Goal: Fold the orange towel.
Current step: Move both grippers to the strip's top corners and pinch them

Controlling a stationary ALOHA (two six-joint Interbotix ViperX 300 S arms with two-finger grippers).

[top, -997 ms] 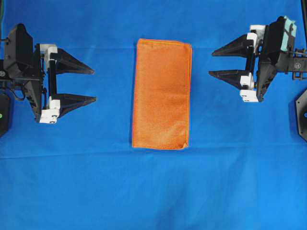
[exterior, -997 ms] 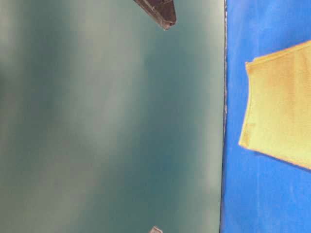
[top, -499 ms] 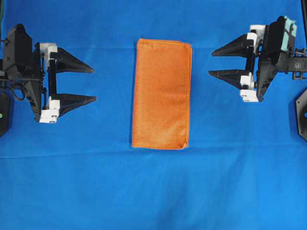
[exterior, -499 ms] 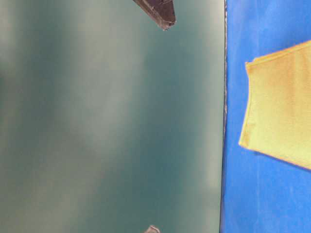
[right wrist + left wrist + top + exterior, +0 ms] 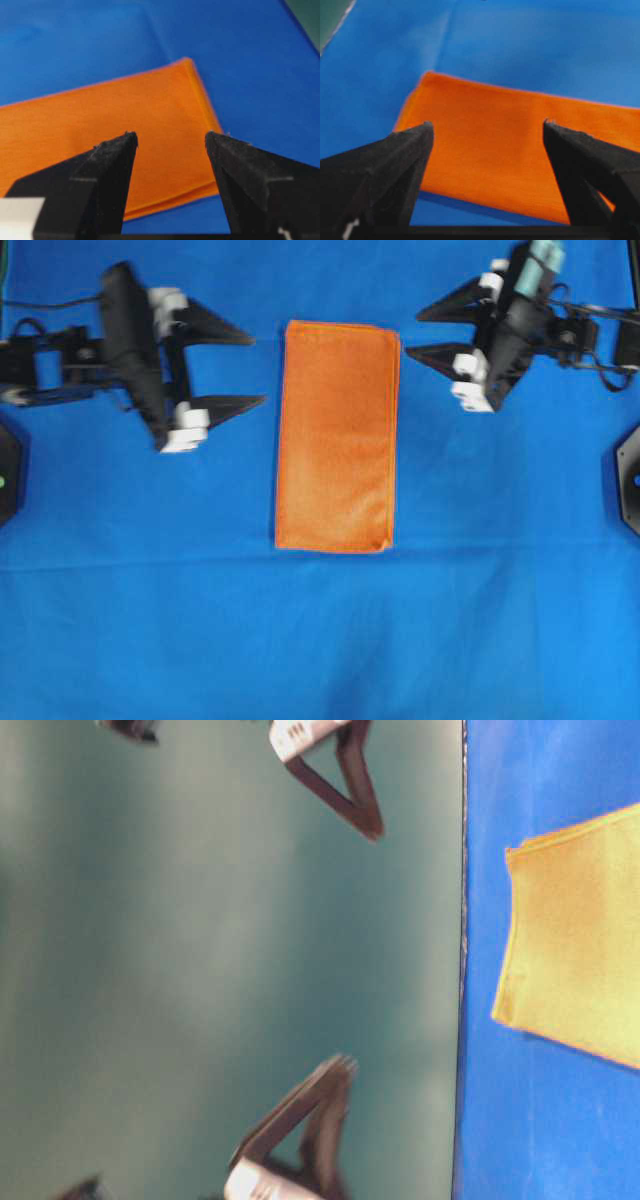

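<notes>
Landmark: the orange towel (image 5: 337,437), lying flat on the blue tablecloth (image 5: 320,640) as a tall narrow rectangle, folded over once; doubled edges show along its right side and at the lower right corner, which curls up slightly.

Left of the towel: left gripper (image 5: 252,368), jaws spread wide, nothing between them. Its fingertips point at the towel's upper left edge, near but apart from the cloth. Upper finger level with the towel's top hem, lower finger beside the upper part of the long left edge. The arm's image is motion-blurred. Left wrist view: both dark fingers (image 5: 400,160) frame the towel (image 5: 495,150), with one corner of it off to the left and blue cloth beyond.

Right of the towel: right gripper (image 5: 413,331), also open and empty, tips just beside the towel's upper right corner, not touching. Right wrist view: towel corner (image 5: 150,120) sits between and beyond the two fingers (image 5: 112,165), the layered edge visible near the bottom.

Table-level view (appears rotated): a towel corner (image 5: 580,940) on the blue cloth, gripper fingers blurred against a green backdrop (image 5: 200,970)
</notes>
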